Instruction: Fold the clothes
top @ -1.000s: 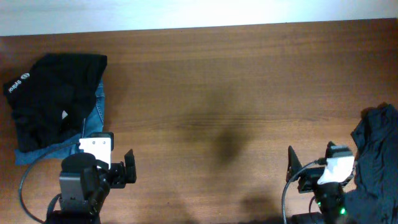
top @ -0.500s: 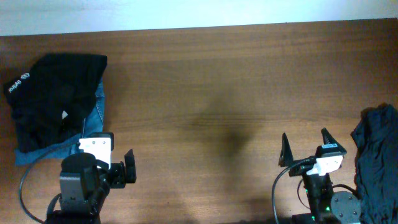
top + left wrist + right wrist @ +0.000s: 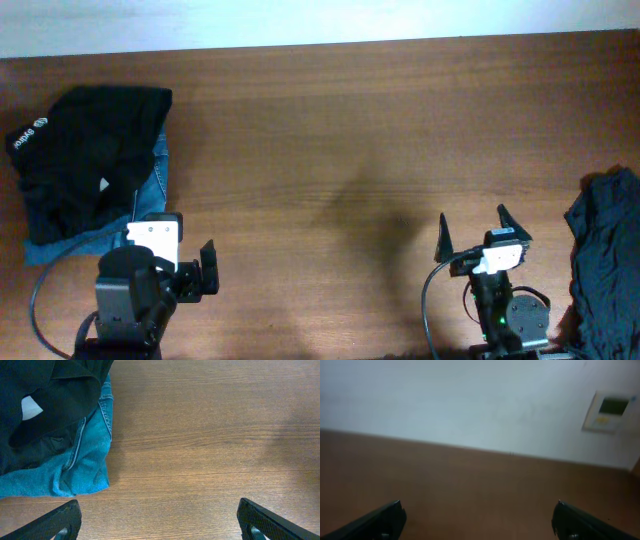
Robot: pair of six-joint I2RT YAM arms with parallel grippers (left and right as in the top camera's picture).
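A pile of clothes lies at the table's left: a black garment [image 3: 90, 150] with white lettering on folded blue jeans [image 3: 152, 185]. The left wrist view shows the same black garment [image 3: 50, 395] and jeans [image 3: 85, 455] at its upper left. My left gripper [image 3: 205, 268] [image 3: 160, 522] stands open over bare wood, just right of that pile and holding nothing. A crumpled dark garment [image 3: 605, 265] lies at the right edge. My right gripper [image 3: 473, 228] [image 3: 477, 517] is open and empty, left of that garment and pointing toward the far wall.
The wooden table [image 3: 330, 130] runs to a pale wall [image 3: 470, 400] at the back. A small wall panel [image 3: 607, 410] shows in the right wrist view. A white label [image 3: 31, 407] shows on the black garment.
My right arm has swung left, away from the dark garment at the right edge, and its open fingers now point toward the back. The left arm has not moved.
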